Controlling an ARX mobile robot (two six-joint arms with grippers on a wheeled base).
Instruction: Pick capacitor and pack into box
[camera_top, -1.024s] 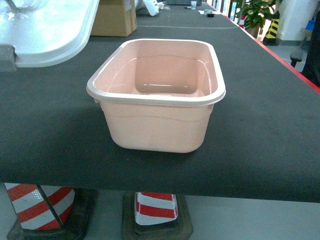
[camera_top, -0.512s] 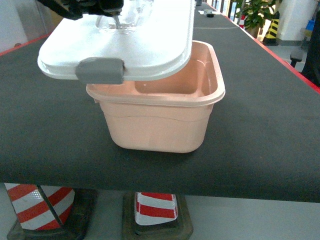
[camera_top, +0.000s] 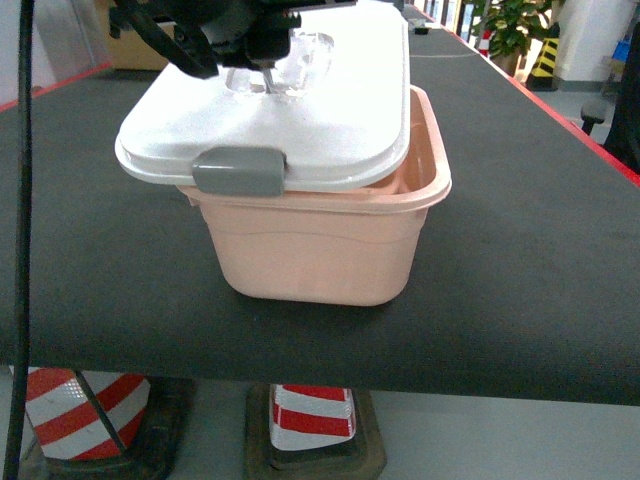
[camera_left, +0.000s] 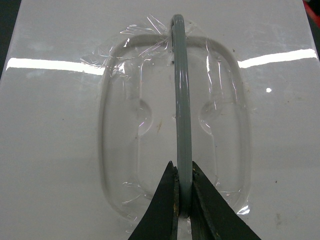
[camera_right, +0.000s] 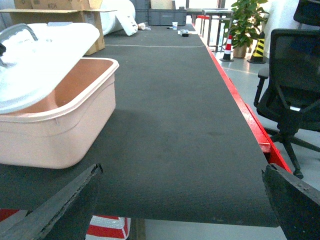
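Lid held over the box by the left gripper.

The left gripper (camera_left: 181, 187) is clamped on the grey handle (camera_left: 181, 100) of the white lid (camera_top: 300, 100), which is held tilted over the pink box (camera_top: 320, 250) (its right rim left uncovered) on the black table (camera_top: 520, 250). The right gripper (camera_right: 180, 200) is spread wide, well right of the box, holding nothing.

The box (camera_top: 320, 255) is smooth peach plastic with a soft sheen. Its white lid (camera_left: 60, 125) is glossy plastic, the handle (camera_left: 181, 100) recess under crinkled clear film. The surface (camera_right: 180, 130) is matt dark ribbed cloth.
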